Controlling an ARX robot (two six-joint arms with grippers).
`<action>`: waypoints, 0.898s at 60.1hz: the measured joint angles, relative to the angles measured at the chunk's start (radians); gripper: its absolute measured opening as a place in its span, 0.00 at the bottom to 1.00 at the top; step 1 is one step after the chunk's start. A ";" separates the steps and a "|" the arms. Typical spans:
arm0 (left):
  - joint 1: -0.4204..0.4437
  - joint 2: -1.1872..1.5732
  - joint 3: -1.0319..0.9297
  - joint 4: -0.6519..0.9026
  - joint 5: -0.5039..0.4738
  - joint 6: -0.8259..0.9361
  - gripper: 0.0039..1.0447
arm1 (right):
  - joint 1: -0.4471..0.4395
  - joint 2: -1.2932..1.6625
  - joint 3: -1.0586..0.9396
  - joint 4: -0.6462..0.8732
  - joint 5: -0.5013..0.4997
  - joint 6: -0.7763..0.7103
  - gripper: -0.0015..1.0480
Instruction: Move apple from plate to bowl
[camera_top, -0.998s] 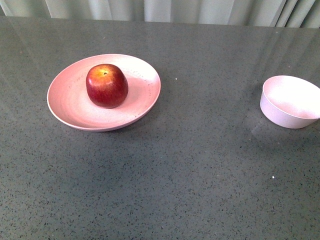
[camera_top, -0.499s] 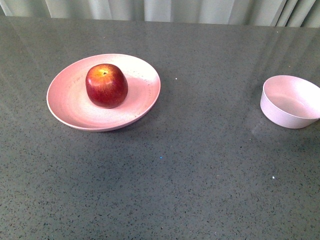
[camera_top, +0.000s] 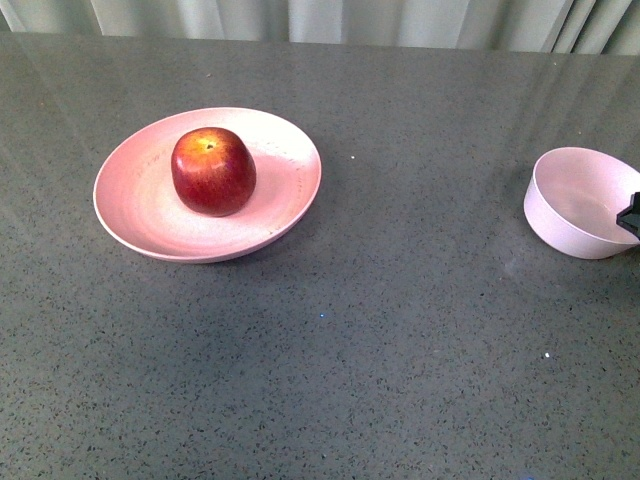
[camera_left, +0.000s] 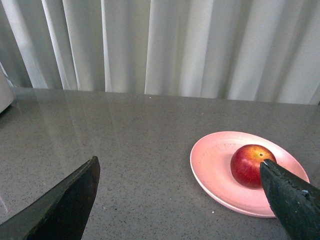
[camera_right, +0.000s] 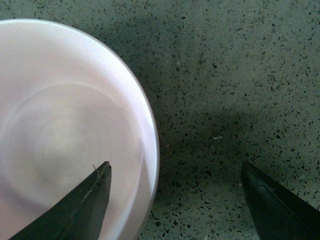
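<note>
The dark-red apple (camera_top: 213, 170) sits on the wide salmon-pink plate (camera_top: 130, 215) at the table's left. The pale bowl (camera_top: 570, 205) stands empty at the right edge. A black finger (camera_top: 631, 214) of my right arm shows over the bowl's right side. In the right wrist view my right gripper (camera_right: 176, 167) is open and straddles the bowl (camera_right: 60, 125) rim, one finger over the inside, the other over the table. My left gripper (camera_left: 180, 162) is open and empty, low over the table, with the apple (camera_left: 248, 162) and plate (camera_left: 212, 160) ahead beside one fingertip.
The grey speckled table (camera_top: 400, 330) runs back to pale curtains (camera_left: 165, 45). A white object (camera_left: 3, 95) stands at the table's edge in the left wrist view. Bare tabletop lies between plate and bowl.
A black tip of the right gripper has come into the front view at the right edge, over the bowl. The bowl's outline has shifted very slightly. Apple and plate have not moved.
</note>
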 joint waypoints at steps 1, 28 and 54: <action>0.000 0.000 0.000 0.000 0.000 0.000 0.92 | 0.002 0.000 0.002 -0.002 0.000 0.001 0.63; 0.000 0.000 0.000 0.000 0.000 0.000 0.92 | 0.036 -0.033 0.017 -0.067 -0.049 0.077 0.02; 0.000 0.000 0.000 0.000 0.000 0.000 0.92 | 0.229 -0.049 0.084 -0.103 -0.035 0.233 0.02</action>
